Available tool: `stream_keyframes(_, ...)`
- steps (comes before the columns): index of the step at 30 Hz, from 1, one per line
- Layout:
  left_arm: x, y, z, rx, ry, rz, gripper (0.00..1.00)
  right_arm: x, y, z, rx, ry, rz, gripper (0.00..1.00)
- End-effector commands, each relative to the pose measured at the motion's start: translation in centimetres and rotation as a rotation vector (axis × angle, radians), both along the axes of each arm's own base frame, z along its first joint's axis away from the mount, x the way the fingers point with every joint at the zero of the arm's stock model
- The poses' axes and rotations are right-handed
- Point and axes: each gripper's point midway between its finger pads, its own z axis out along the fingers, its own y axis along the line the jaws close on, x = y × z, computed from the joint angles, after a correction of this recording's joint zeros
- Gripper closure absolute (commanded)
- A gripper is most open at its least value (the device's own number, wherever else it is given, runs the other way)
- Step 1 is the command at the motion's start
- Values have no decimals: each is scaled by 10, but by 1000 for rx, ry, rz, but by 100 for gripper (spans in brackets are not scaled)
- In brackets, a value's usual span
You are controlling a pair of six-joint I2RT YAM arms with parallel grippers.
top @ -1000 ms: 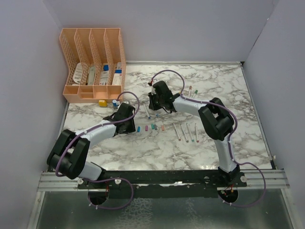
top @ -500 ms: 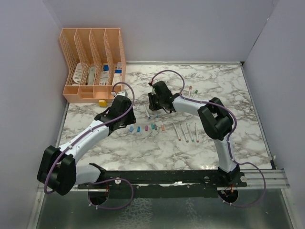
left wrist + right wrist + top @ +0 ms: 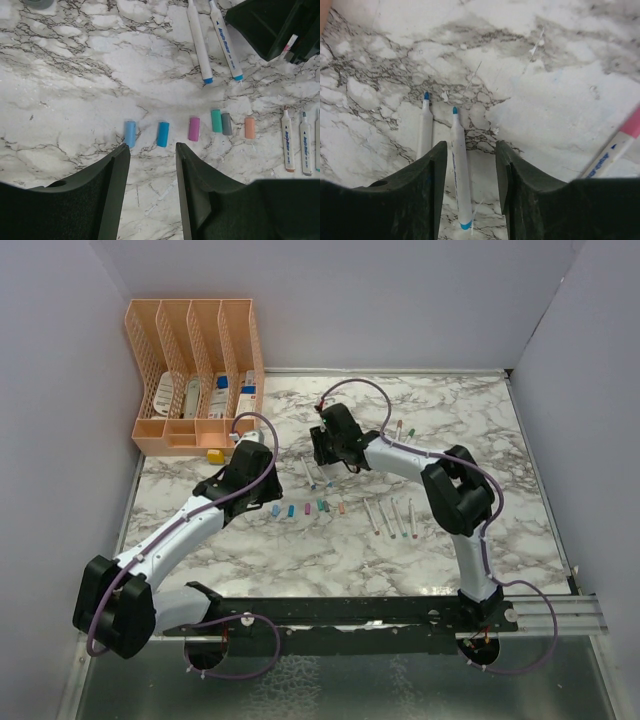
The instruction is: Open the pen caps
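Grippers both released. We see the left gripper (image 3: 150, 152) empty, hovering by the left end of the pen caps (image 3: 194, 129) row. The right gripper (image 3: 469, 150) straddles an uncapped blue pen (image 3: 461, 185) lying loose on the marble table (image 3: 555, 95).

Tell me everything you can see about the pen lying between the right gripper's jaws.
The pen is a slim white marker that looks like plastic. It is uncapped, with a pointed blue nib at its far end and a blue band at its near end. It lies flat on the marble table, lengthwise in the gap of the right gripper, whose jaws stand open and much wider than the barrel. It sits close to one jaw, but contact cannot be told. A second blue-tipped pen lies beside it, nearly parallel.
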Motion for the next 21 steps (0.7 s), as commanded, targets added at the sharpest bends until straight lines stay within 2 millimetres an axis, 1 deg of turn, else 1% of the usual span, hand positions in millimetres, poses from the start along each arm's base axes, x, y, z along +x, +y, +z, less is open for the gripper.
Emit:
stream_keyframes(1,2,4,11,4,-30,20,55,26,-8,74,-4,-148,-72,52)
stream_keyframes(4,3,3,12,0,-37,22,55,30,-25,74,-69,-139,-124,41)
stream_keyframes(5,3,3,12,-3,-40,23,54,32,-31,73,-91,-136,-146,40)
stream_keyframes(7,4,2,13,-14,-47,25,48,36,-45,67,-128,-114,-186,40)
stream_keyframes(8,5,1,15,-23,-55,24,47,38,-52,61,-141,-91,-199,40)
stream_keyframes(10,6,-3,19,-52,-76,21,37,42,-64,50,-150,-43,-225,40)
stream_keyframes(13,8,-12,28,-112,-119,0,22,47,-77,36,-157,-8,-242,38)
stream_keyframes(15,8,-15,34,-141,-136,-3,3,48,-82,29,-168,0,-244,37)
stream_keyframes(16,9,-17,36,-153,-142,-7,1,48,-83,26,-170,2,-243,35)
stream_keyframes(21,10,-18,44,-178,-165,-2,1,47,-87,12,-175,28,-243,35)
